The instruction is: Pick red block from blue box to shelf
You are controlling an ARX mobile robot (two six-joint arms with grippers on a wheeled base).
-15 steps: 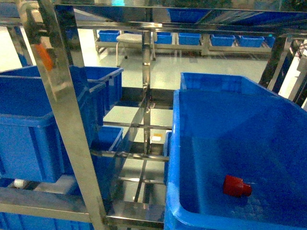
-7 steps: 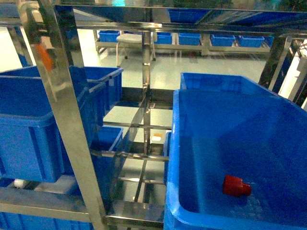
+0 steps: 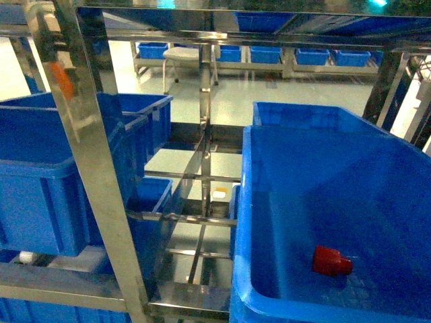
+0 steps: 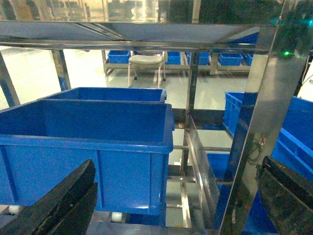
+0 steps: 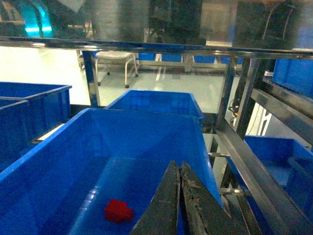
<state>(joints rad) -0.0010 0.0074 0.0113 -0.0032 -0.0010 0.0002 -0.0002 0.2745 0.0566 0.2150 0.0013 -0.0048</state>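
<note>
Right pincer (image 5: 180, 196) closed, empty, above blue box (image 5: 58, 147). Left pincer (image 4: 171, 205) spread wide, idle. Red block (image 5: 119, 211) on box floor, at 8 o'clock from right pincer tips. Risk: descending closed would knock block aside; shelf (image 3: 94, 168) posts close, collision likely.

Left gripper (image 4: 171, 205): two broad, matte black fingers (image 4: 58, 203) with rough, worn-looking faces. Right gripper (image 5: 180, 196): dark, tapered fingers with speckled, scuffed surfaces. No cables or markings discernible.

One red block (image 3: 331, 261) – lying in one of several blue crates (image 3: 337, 222) on one steel rack (image 3: 94, 168).
</note>
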